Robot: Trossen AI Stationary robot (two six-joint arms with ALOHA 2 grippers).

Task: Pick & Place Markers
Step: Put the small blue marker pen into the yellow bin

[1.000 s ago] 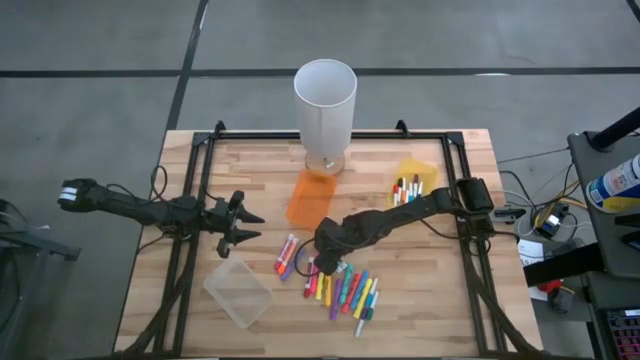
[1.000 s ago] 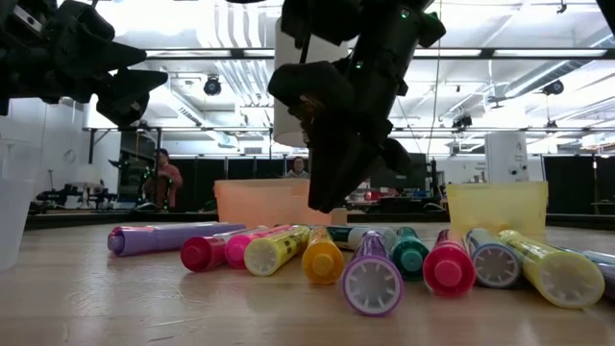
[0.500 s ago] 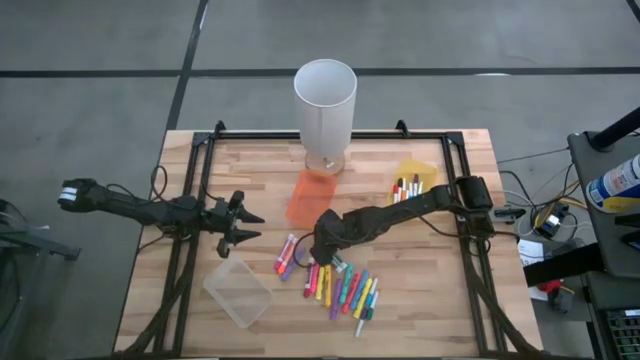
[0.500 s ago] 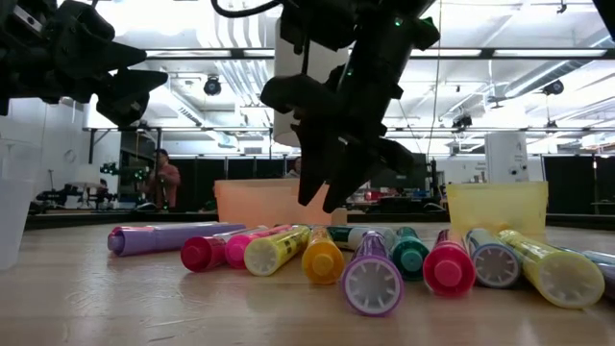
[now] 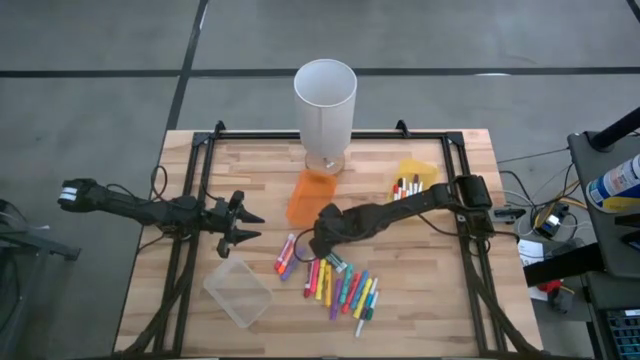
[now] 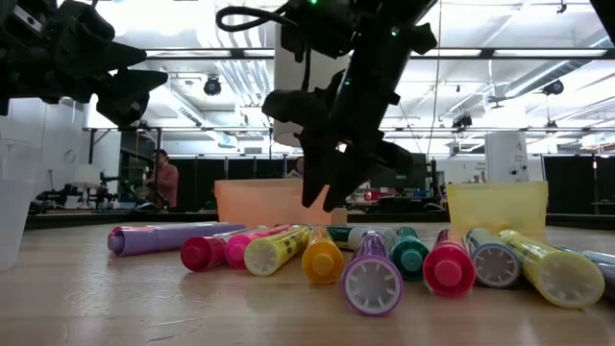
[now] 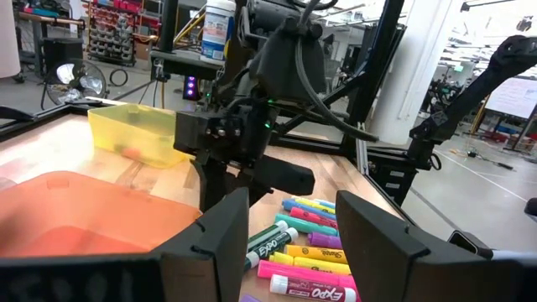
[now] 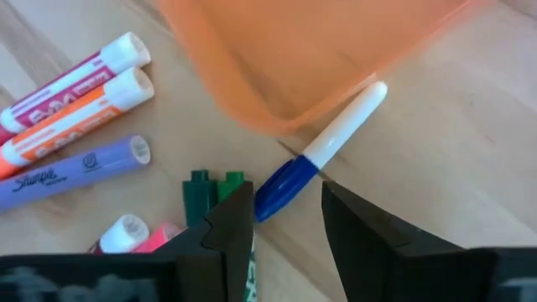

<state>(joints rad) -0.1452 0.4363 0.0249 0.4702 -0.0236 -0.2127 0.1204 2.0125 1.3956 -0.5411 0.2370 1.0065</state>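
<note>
Several coloured markers (image 5: 340,288) lie in a loose row on the wooden table; in the low view (image 6: 375,264) their capped ends face the camera. More markers stand in the yellow bin (image 5: 410,185). My right gripper (image 5: 322,242) hangs above the far end of the pile, just near of the orange bin (image 5: 310,198), part open over a white marker with a blue cap (image 8: 327,151). My left gripper (image 5: 242,222) is open and empty over the table's left part, above the clear bin (image 5: 238,290). My right gripper holds its two fingers apart over the marker's blue cap end (image 8: 281,189), coming from above and pointing down. The marker lies slanting across the gap. Its white barrel (image 8: 357,117) sticks out toward the orange bin's edge. In the low view the fingers (image 6: 327,183) hang above the pile.
A tall white cylinder (image 5: 325,100) stands at the far middle, right behind the orange bin. A black frame (image 5: 200,170) runs round the table. A purple, a pink and an orange marker (image 5: 287,255) lie left of the pile. People show in the room behind (image 6: 163,178).
My right gripper has gone toward the table's far edge, up to the orange bin's near side.
</note>
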